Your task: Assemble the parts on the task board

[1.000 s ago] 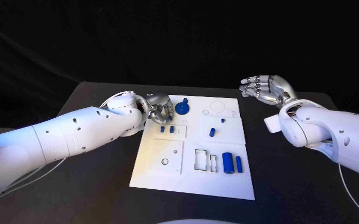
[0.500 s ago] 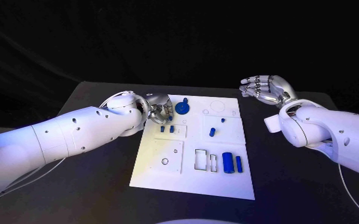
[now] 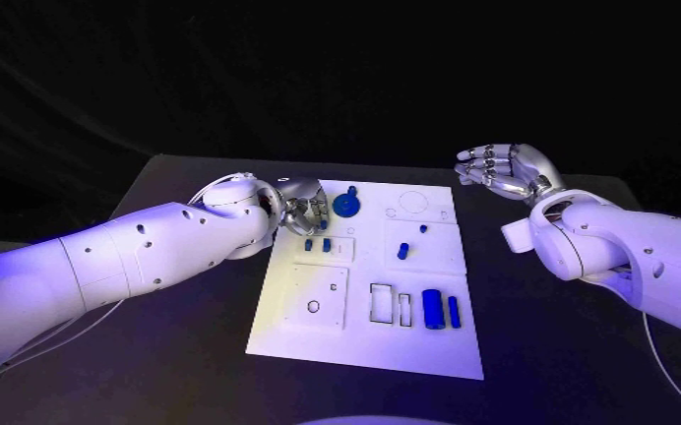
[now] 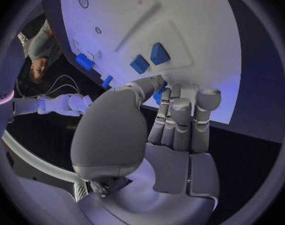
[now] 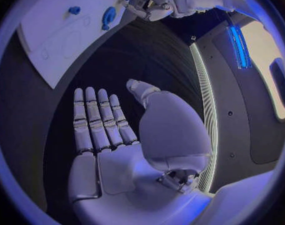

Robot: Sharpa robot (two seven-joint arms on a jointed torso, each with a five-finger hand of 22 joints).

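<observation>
Head view: the task board lies in the middle of the black worktop. The left hand sits at the board's far left corner, fingers curled near a round blue part with a small stem; it does not pinch that part. Nearer the robot on the board lie two small blue blocks, a short blue peg toward the middle, and two blue cylinders beside empty rectangular slots. The right hand hovers off the board's far right corner, holding nothing, fingers loosely bent and apart.

Left wrist view: the left hand has its fingers pressed side by side, tips down at the board's edge, with a sliver of blue between thumb and fingers. It probably holds a small blue piece, though the contact is hidden. The two blocks lie just beyond the fingertips.

Right wrist view: the right hand is spread flat over bare worktop, well apart from the board.

Risk: with so little of the part visible in the grasp, it may slip or tilt when lifted, and the curled fingers could nudge the nearby blocks out of place.
</observation>
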